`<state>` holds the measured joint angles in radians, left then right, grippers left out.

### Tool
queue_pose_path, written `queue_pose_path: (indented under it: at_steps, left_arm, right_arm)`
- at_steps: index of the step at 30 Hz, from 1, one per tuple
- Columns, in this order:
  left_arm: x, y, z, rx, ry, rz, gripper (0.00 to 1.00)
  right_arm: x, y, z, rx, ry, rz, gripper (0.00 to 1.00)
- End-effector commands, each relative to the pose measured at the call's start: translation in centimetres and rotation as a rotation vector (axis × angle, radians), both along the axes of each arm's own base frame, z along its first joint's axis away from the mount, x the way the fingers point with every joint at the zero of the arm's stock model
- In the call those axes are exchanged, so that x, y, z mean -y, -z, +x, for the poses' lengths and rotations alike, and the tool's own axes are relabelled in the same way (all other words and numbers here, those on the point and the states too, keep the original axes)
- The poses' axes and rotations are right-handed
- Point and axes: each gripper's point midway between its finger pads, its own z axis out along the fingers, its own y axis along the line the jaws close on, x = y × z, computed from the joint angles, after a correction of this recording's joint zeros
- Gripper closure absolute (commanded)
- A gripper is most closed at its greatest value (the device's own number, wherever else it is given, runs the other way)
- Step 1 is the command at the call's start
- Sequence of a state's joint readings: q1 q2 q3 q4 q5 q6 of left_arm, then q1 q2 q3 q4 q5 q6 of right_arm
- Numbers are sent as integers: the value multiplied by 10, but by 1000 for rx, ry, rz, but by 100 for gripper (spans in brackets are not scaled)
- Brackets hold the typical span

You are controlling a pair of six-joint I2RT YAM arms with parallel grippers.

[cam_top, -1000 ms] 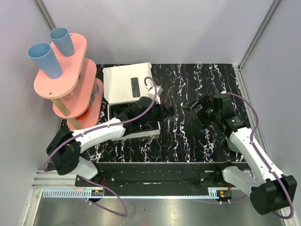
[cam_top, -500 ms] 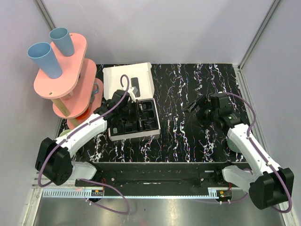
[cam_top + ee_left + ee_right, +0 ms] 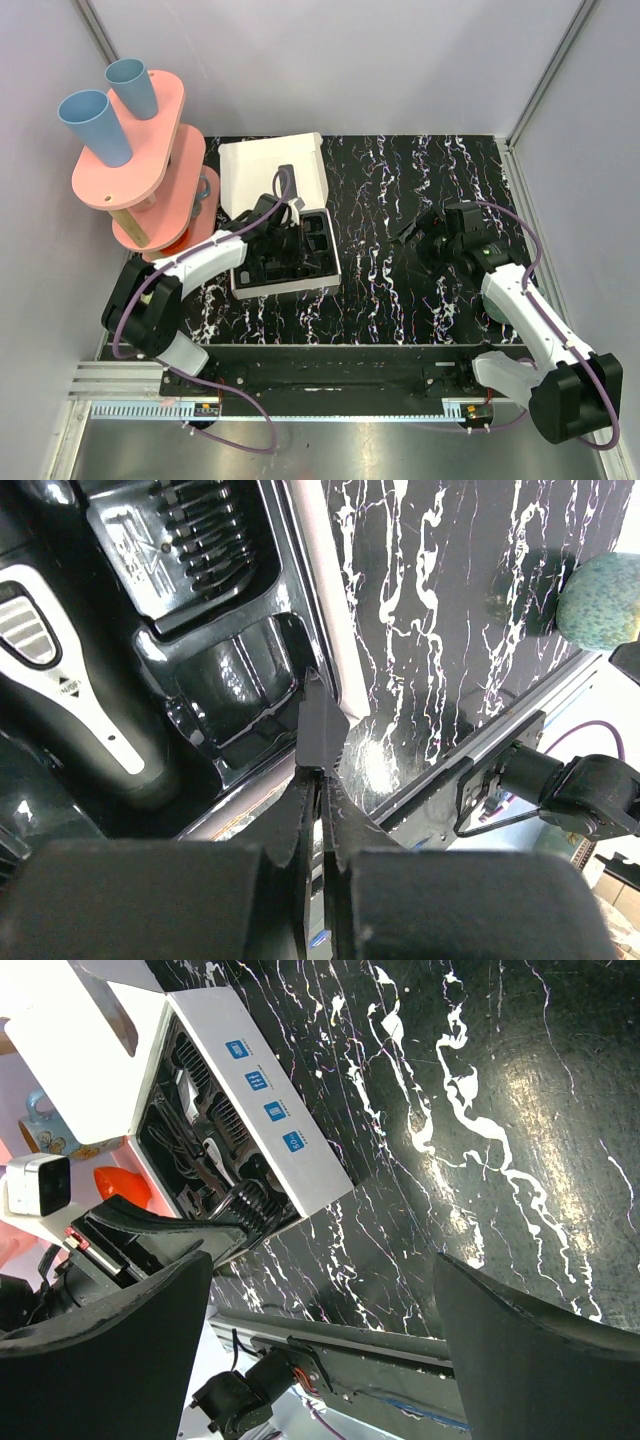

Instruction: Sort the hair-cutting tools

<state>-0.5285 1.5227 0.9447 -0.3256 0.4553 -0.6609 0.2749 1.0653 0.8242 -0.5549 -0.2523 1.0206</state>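
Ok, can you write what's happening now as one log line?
left gripper: shut, at tray edge | right gripper: open, empty, above table | clipper: in tray

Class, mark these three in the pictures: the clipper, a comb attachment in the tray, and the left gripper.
clipper (image 3: 60, 735), left wrist view, on its black body.
comb attachment (image 3: 190, 550), left wrist view, on its ridged teeth.
left gripper (image 3: 320, 715), left wrist view, at its closed fingertips.

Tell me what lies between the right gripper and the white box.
Only bare marbled table separates right gripper and white box, clearest in the top view.
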Motion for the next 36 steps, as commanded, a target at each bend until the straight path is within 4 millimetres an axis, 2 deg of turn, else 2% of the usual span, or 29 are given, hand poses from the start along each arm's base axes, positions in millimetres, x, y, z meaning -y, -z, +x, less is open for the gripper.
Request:
queue_pose_path:
  at_steps: [1,3,18,20,21,28,32,36]
  left_arm:
    - [17,-22,17,37,17,-92,100]
    - [19,-23,19,33,16,-102,100]
    - [13,8,27,-40,-8,-102,100]
    - [13,11,26,-43,-7,-93,90]
    - [11,14,26,-42,-12,-83,81]
    - [-4,28,28,-35,-55,3,56]
    - [-12,24,32,6,-83,45,51]
    - [-21,17,35,40,-112,86,52]
  right_arm:
    - [-2,-3,2,27,-16,-6,2]
    - [-2,-2,2,24,-16,-7,2]
    - [-1,8,1,-3,-14,-19,4]
    - [0,8,2,-4,-13,-20,4]
    - [-1,8,2,-3,-14,-19,4]
    - [-1,11,2,-10,-15,-18,4]
    - [-1,12,2,-11,-15,-18,5]
    - [-2,13,1,-16,-15,-13,5]
